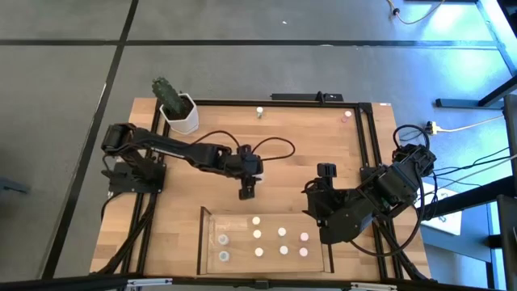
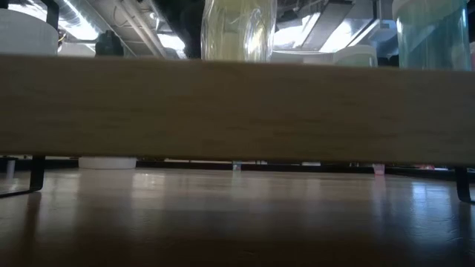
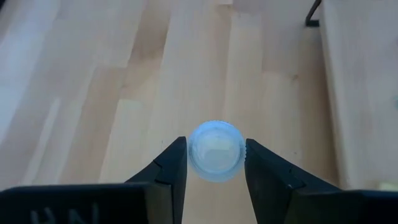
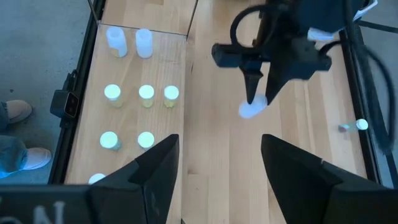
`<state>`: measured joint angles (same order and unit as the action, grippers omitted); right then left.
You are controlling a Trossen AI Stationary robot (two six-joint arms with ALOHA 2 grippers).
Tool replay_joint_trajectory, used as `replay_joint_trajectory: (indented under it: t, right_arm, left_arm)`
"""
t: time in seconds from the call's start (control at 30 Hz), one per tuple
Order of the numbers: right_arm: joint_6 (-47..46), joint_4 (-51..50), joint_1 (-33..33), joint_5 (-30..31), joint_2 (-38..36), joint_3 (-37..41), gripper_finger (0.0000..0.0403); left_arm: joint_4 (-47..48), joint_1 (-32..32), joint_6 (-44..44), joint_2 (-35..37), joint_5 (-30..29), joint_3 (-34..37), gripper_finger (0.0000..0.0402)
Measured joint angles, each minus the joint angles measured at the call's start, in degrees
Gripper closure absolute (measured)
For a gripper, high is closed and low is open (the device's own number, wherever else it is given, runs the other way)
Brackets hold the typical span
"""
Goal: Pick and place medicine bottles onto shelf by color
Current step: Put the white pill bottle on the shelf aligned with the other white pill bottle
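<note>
My left gripper (image 1: 247, 191) hangs over the middle of the wooden table, just beyond the shelf's far wall, shut on a small medicine bottle (image 3: 216, 151) with a pale blue-white cap. The right wrist view shows the same bottle (image 4: 252, 109) at the fingertips. The shelf (image 1: 212, 267), a shallow clear-walled tray, lies at the near edge with several bottles (image 1: 282, 233) standing on its floor. My right gripper (image 4: 217, 165) stands open and high at the shelf's right end (image 1: 315, 196), with nothing between its fingers. My left gripper pinches the bottle between its two fingers, which press on opposite sides just below the cap's rim (image 3: 192, 153). Only the fingertips (image 4: 251, 93) have it. They come from above, slanting down. The bottle is upright, cap up, lifted clear of the table.
A white pot with a cactus (image 1: 179, 111) stands at the far left corner. Two loose bottles stand at the far edge, one near the middle (image 1: 259, 111) and a pinkish one toward the right (image 1: 347, 115). Bare wood lies between them and the shelf. A black frame (image 1: 365, 145) edges the table.
</note>
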<state>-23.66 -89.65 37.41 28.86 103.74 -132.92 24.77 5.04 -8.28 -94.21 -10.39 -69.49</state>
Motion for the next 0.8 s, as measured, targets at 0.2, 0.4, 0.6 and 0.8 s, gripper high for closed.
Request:
replay_joint_trajectory:
  t: [0.2,0.4,0.6,0.8]
  right_arm:
    - [-0.11,0.02,0.0,-0.02,0.0,0.0,0.0173]
    - [-0.11,0.02,0.02,-0.02,0.0,0.0,0.0173]
    - [-0.21,0.04,0.01,-0.08,0.0,0.0,0.0173]
    - [-0.24,0.07,0.0,-0.2,0.0,0.0,0.0173]
  left_arm:
    - [3.41,1.78,-0.65,3.76,-0.13,0.0,0.0282]
    - [6.26,5.15,-2.47,6.91,-1.14,0.0,0.0281]
    - [10.26,9.11,-6.62,8.8,-2.89,-0.02,0.0281]
    - [11.25,13.45,-10.53,8.84,-4.09,-0.02,0.028]
